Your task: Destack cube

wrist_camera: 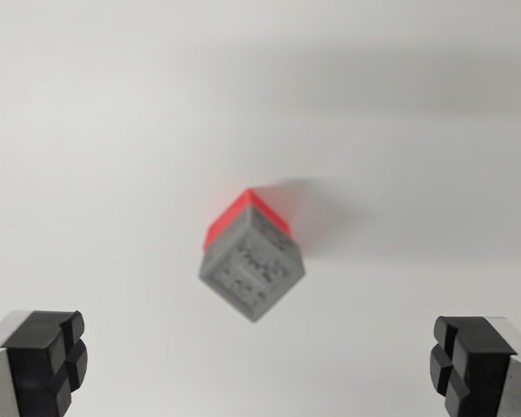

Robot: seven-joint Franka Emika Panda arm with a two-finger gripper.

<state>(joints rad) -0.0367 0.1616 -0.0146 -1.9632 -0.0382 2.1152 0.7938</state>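
I see a grey cube [252, 274] stacked on a red cube [243, 213] at centre of the white counter [95, 174]. My fingers [48, 360] sit wide apart at 8 and 4 o'clock, holding nothing.

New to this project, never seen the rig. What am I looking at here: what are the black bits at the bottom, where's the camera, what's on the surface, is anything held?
This is the only picture, taken by a camera mounted on the robot arm's wrist, looking down at a plain white surface.

The two black blocks in the bottom corners are the fingers of the arm's gripper. They stand wide apart with nothing between them, so the gripper is open and holds nothing.

On the surface sits a small stack: a grey cube with a patterned top, resting on a red cube, of which only an edge shows behind it. The picture is a bit blurred, so the pattern cannot be read. The stack is centred between the fingers and farther from the camera.
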